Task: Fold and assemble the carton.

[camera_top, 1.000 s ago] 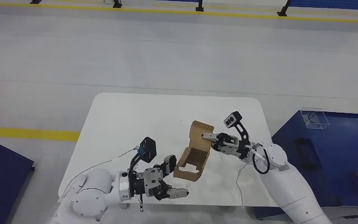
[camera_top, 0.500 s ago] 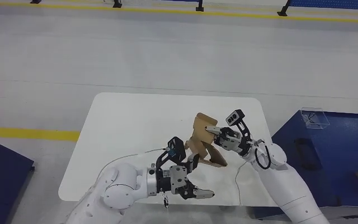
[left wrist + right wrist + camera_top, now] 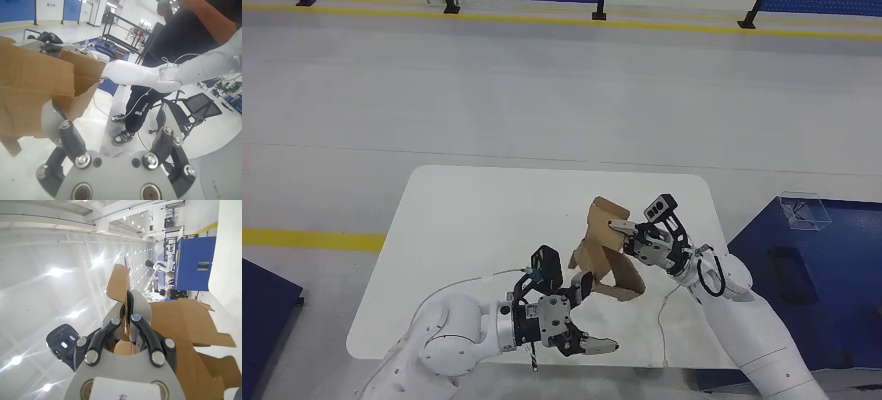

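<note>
The brown cardboard carton [image 3: 604, 252] is held tilted above the white table [image 3: 472, 230], partly opened, with flaps sticking up and out. My right gripper [image 3: 625, 231] is shut on one upper wall of the carton [image 3: 179, 321]; in the right wrist view its jaws [image 3: 125, 303] pinch the cardboard edge. My left gripper [image 3: 592, 316] is open near the table's front edge, just below the carton. In the left wrist view, one of its fingers [image 3: 51, 113] rests against the carton's [image 3: 34, 81] lower flap, and the other finger [image 3: 168, 117] is in free air.
A blue cabinet [image 3: 812, 270] stands right of the table. A person [image 3: 170, 47] stands by the table's edge beside an office chair [image 3: 198, 109]. A thin white cable [image 3: 666, 310] trails over the table's front right part.
The right gripper has lifted and tipped the carton more upright. The left arm has swung right, bringing its open gripper up to the carton's lower flap.
</note>
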`<state>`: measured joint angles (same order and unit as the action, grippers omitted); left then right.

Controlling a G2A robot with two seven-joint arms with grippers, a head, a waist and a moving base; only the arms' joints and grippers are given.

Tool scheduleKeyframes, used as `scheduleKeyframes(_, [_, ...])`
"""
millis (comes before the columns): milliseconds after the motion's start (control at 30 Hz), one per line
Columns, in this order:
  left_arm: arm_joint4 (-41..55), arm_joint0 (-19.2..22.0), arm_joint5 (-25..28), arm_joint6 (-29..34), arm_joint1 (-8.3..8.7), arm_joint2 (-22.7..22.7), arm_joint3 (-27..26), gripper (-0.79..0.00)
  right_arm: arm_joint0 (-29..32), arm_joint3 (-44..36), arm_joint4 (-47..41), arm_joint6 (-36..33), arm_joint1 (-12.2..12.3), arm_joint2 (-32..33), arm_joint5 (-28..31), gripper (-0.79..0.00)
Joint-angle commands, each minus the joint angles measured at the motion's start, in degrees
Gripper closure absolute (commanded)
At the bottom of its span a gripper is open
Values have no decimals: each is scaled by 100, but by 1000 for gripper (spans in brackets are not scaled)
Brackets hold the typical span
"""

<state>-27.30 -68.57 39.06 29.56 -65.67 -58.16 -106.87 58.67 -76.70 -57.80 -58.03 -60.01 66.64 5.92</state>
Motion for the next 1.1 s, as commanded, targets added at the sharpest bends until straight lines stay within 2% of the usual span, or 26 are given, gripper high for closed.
scheduleKeyframes(0, [-56, -333, 167, -117, 83, -382, -52, -785, -18, 32, -13, 67, -6, 65, 16, 0])
scheduleKeyframes(133, [-92, -980, 595, -491, 235, -1247, -164, -785, -34, -4, -176, 150, -28, 133, 4, 0])
scheduleKeyframes(167, [-111, -1031, 622, -513, 247, -1327, -176, -785, -34, -4, -176, 150, -28, 133, 4, 0])
scheduleKeyframes(567, [-150, -1033, 567, -520, 248, -1345, -167, -785, -34, -4, -176, 150, -28, 133, 4, 0])
scheduleKeyframes(633, [-714, -1090, 267, -789, 257, -1587, -314, -785, -34, -4, -176, 150, -28, 133, 4, 0])
scheduleKeyframes(767, [-1823, -1452, 320, -1694, 256, -1818, -720, -785, 70, -63, -835, 607, -100, 27, -684, 0])
scheduleKeyframes(833, [-3089, -1637, -35, -2303, 248, -1956, -968, -785, 81, 13, -1274, 757, -163, -73, -1008, 0])
scheduleKeyframes(933, [-4344, -1883, -685, -3340, 210, -1832, -1084, -785, 70, 111, -1706, 754, -237, -217, -1388, 0])
scheduleKeyframes(1000, [-5230, -1909, -1117, -3841, 194, -1692, -1080, -785, 71, 196, -2087, 817, -285, -275, -1705, 0])
scheduleKeyframes(1067, [-5682, -1899, -1452, -4247, 172, -1544, -1019, -785, 65, 236, -2438, 918, -325, -289, -1910, 0])
